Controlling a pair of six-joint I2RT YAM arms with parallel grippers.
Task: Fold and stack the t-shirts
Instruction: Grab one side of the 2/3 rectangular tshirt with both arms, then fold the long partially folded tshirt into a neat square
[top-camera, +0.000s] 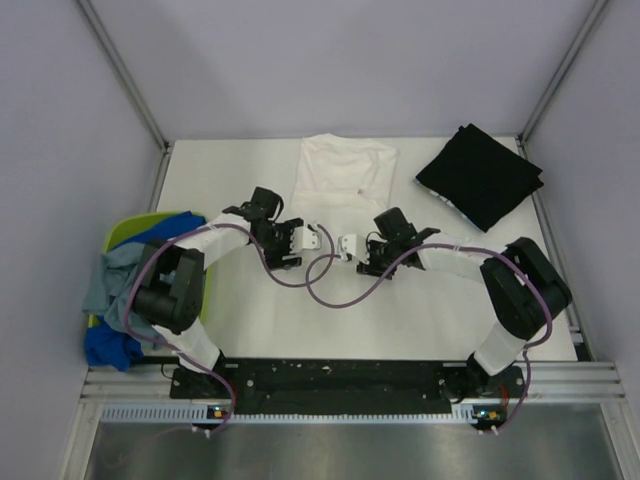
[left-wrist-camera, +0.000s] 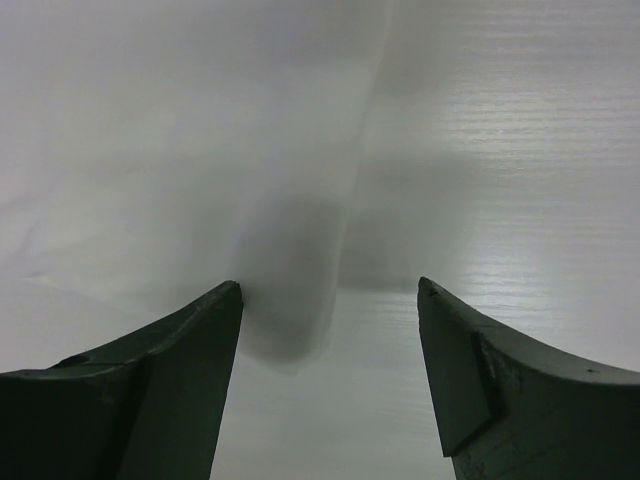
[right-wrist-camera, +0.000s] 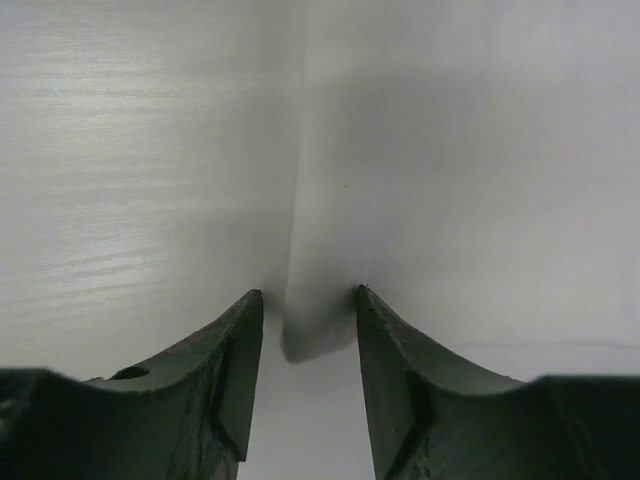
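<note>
The left end effector stands wide open, a corner of the white t-shirt lying loose in its gap. The right end effector is parted more narrowly about another corner, and whether cloth touches a finger is hard to tell. From above, both wrists hide that near hem. The shirt lies flat at the far middle of the white counter, and a folded black t-shirt sits far right. At the left edge a grey-blue t-shirt and a bright blue t-shirt spill from a lime-green basket — half hidden behind the left arm. Pale lilac walls close the space.
</note>
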